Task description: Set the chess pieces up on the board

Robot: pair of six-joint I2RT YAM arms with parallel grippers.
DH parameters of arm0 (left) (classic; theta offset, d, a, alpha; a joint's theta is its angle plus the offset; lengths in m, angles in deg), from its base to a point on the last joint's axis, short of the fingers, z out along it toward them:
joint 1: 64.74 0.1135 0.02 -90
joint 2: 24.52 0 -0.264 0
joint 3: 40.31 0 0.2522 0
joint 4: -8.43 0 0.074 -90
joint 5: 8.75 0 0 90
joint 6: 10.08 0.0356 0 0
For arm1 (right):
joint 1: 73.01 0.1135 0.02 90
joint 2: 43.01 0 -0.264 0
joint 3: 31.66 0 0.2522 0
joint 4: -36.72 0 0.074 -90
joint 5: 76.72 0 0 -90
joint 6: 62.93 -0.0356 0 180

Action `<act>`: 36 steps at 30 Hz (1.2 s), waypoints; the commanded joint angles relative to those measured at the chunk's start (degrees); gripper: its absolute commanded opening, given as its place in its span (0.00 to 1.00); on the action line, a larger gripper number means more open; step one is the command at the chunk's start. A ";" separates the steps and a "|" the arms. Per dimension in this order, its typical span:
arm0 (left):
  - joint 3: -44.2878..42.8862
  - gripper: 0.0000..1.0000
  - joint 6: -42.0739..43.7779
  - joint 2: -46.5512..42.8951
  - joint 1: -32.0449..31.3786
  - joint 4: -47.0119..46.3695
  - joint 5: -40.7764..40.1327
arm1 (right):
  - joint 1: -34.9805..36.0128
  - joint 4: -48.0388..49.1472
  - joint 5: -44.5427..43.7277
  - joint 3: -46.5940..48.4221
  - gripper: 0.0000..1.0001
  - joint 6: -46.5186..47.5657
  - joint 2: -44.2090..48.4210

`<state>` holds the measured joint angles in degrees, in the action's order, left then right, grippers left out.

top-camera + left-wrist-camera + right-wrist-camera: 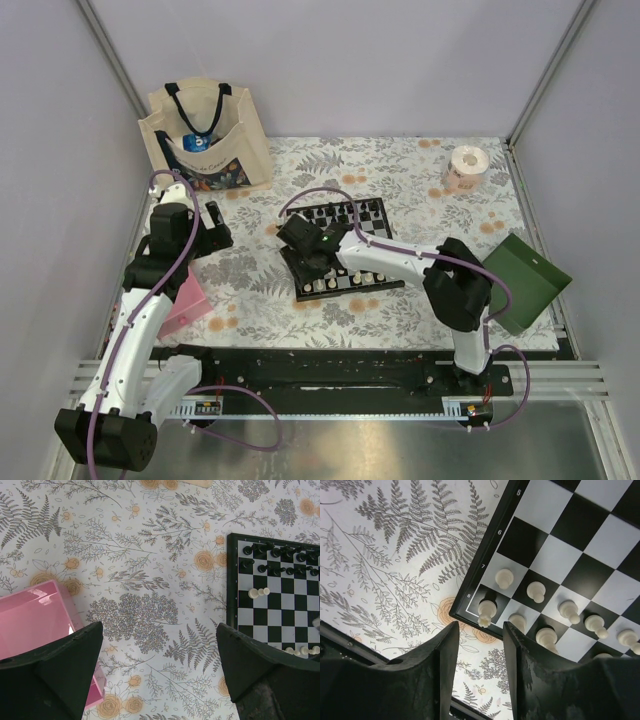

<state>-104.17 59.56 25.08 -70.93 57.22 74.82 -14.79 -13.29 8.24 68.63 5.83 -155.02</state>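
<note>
The board [372, 218] lies mid-table, with black chess pieces [340, 212] along its far side and cream-white ones [340, 283] along the near side. My right gripper [303, 243] hovers over the board's near left corner. In the right wrist view its jaws [481, 632] stand apart with nothing between them, just off the board's rim [485, 555]. A white rook [486, 612] stands on the corner square in front of them, beside white pawns [536, 591]. My left gripper [160, 650] is wide open over the tablecloth, left of the board [231, 580].
A pink box [35, 625] sits under the left gripper's left finger. A tote bag [205, 135] stands at the back left, a tape roll [465, 168] at the back right, and a green bin [525, 280] at the right edge. Some white pieces [259, 592] lie mid-board.
</note>
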 commanded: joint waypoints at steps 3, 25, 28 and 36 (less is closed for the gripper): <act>0.36 0.99 0.32 -0.83 0.31 -2.16 0.64 | -1.79 0.57 -1.20 1.54 0.51 0.49 7.85; 0.36 0.99 0.32 -1.00 0.31 -2.24 0.37 | -11.10 -3.47 -1.11 22.02 0.60 1.99 -10.94; 0.36 0.99 0.32 -0.91 0.31 -2.33 0.37 | -11.63 -4.09 -1.47 23.95 0.60 2.25 -12.88; 0.27 0.99 0.32 -0.83 0.31 -2.33 0.46 | -12.86 -4.09 -0.50 26.59 0.58 2.34 -16.49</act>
<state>-104.15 59.56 25.08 -70.93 57.22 74.82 -26.83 -16.94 7.94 91.71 7.34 -170.23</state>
